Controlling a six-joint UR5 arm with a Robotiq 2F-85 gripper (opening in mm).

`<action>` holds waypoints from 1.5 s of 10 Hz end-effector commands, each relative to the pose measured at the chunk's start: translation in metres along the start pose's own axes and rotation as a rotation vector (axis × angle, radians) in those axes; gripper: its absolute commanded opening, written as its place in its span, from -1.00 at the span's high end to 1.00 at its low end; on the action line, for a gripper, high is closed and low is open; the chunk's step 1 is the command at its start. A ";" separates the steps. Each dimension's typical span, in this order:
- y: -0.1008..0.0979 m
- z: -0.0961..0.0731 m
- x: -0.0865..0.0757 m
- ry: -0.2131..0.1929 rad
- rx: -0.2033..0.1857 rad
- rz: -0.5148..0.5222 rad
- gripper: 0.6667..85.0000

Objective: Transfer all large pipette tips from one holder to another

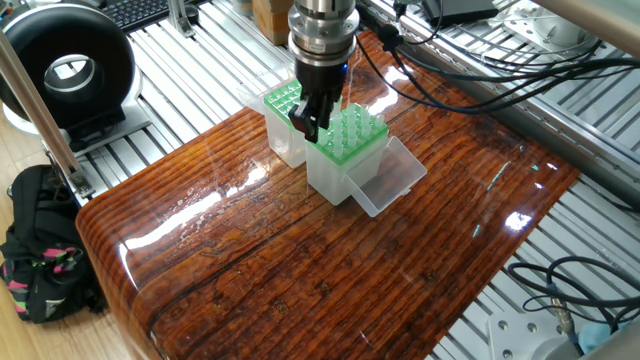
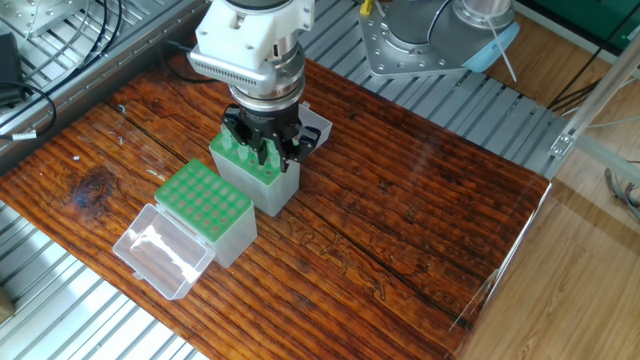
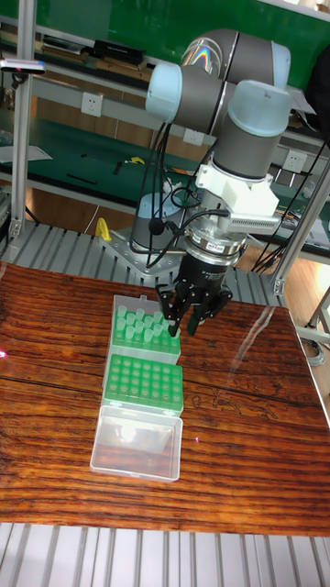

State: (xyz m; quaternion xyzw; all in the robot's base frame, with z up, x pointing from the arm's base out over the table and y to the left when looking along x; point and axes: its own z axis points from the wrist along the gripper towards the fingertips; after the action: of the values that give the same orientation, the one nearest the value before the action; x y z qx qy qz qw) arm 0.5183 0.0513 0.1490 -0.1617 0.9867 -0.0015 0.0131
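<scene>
Two tip boxes [image 3: 145, 383] [image 3: 144, 332] stand side by side on the table [image 3: 257, 440]. The gripper [image 3: 190, 316] hangs over the far box, the one with tips [image 3: 137, 323].

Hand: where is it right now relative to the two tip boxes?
In the tall fixed view the hand hangs over the right edge of the far tip box, the one with tips standing in it; the near tip box sits just in front.

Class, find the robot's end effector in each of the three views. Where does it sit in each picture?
One fixed view: end effector at top centre.
The other fixed view: end effector upper left of centre.
Tall fixed view: end effector near the middle.
Shared landmark: the two green-topped racks just beneath it.
</scene>
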 end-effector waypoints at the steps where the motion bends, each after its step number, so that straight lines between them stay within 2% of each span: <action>1: -0.002 0.003 0.000 -0.003 -0.005 -0.006 0.17; 3: -0.005 0.003 0.001 0.002 0.009 -0.009 0.19; 15: -0.004 0.005 0.006 0.019 -0.002 -0.021 0.26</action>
State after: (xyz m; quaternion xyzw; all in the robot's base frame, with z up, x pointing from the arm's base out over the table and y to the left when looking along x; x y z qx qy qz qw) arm 0.5151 0.0437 0.1440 -0.1715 0.9851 -0.0083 0.0050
